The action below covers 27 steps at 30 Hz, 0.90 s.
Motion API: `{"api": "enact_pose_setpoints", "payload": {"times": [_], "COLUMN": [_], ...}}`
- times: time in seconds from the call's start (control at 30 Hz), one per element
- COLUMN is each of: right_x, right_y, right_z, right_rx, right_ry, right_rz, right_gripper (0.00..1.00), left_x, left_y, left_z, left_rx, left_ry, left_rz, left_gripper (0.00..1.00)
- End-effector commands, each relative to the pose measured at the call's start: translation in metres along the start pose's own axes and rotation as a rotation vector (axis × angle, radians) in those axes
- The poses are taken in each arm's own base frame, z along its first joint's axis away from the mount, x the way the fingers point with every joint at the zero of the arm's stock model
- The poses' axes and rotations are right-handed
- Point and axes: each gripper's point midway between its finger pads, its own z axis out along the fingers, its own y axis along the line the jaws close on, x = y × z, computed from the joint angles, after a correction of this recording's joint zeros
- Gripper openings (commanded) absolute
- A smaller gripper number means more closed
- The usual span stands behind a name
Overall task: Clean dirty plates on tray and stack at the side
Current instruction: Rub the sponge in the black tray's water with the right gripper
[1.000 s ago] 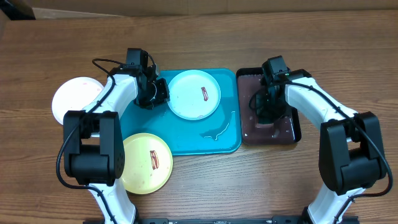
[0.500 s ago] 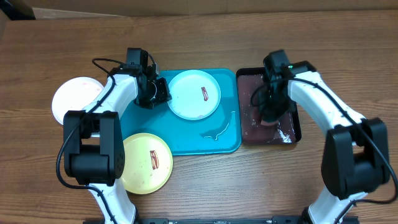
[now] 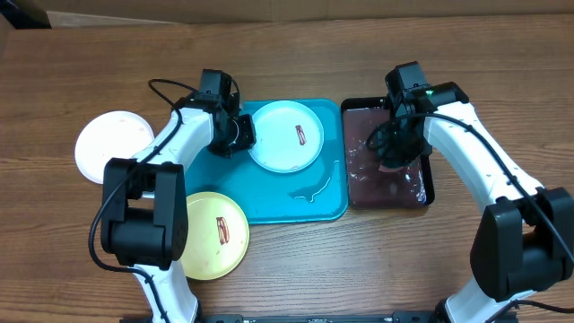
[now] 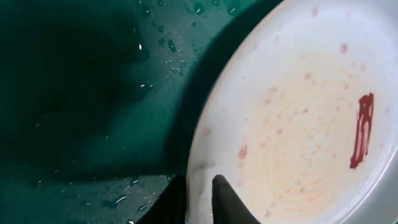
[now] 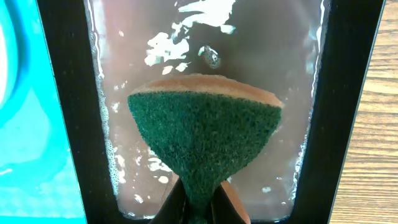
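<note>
The light cyan plate (image 3: pixel 285 136), with a brown-red smear, lies on the turquoise tray (image 3: pixel 269 202). My left gripper (image 3: pixel 240 135) is closing on its left rim. The left wrist view shows the jaws (image 4: pixel 200 199) straddling the plate's (image 4: pixel 298 124) edge over the wet tray (image 4: pixel 81 93). The white plate (image 3: pixel 109 145) lies on the table left of the tray. The yellow-green plate (image 3: pixel 213 235), with a smear, lies at the front left by the tray's corner. My right gripper (image 3: pixel 395 152) is shut on a green sponge (image 5: pixel 205 137) above the black tray (image 3: pixel 346 152).
The black tray (image 5: pixel 68 124) holds brownish soapy water and stands right of the turquoise tray. A puddle of water (image 3: pixel 309 190) lies on the turquoise tray's front right. Both arms' cables hang near the tray's back edge.
My left gripper has moved right, sliding the cyan plate a little to the right on the tray. My right gripper has risen over the black tray with the sponge.
</note>
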Motion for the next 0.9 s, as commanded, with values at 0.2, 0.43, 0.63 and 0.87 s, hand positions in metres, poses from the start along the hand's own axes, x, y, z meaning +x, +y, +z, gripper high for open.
{"api": "enact_pose_setpoints", "payload": {"times": [0.2, 0.43, 0.63, 0.87], "right_x": [-0.004, 0.009, 0.008, 0.006], "right_y": [0.001, 0.002, 0.002, 0.005], "right_z": [-0.012, -0.003, -0.003, 0.0], "right_rx": [-0.001, -0.006, -0.006, -0.002], "right_ry": [-0.028, 0.014, 0.012, -0.002], "right_rz": [-0.009, -0.007, 0.017, 0.023], "right_gripper": [0.04, 0.04, 0.04, 0.04], "left_x": [-0.002, 0.006, 0.009, 0.008], "left_y": [0.005, 0.008, 0.011, 0.013], "left_z": [0.003, 0.003, 0.002, 0.0], "left_rx": [-0.048, -0.062, -0.067, -0.059], "left_ry": [-0.003, 0.029, 0.042, 0.047], "left_rz": [0.022, 0.012, 0.005, -0.012], "left_gripper": [0.06, 0.04, 0.04, 0.04]}}
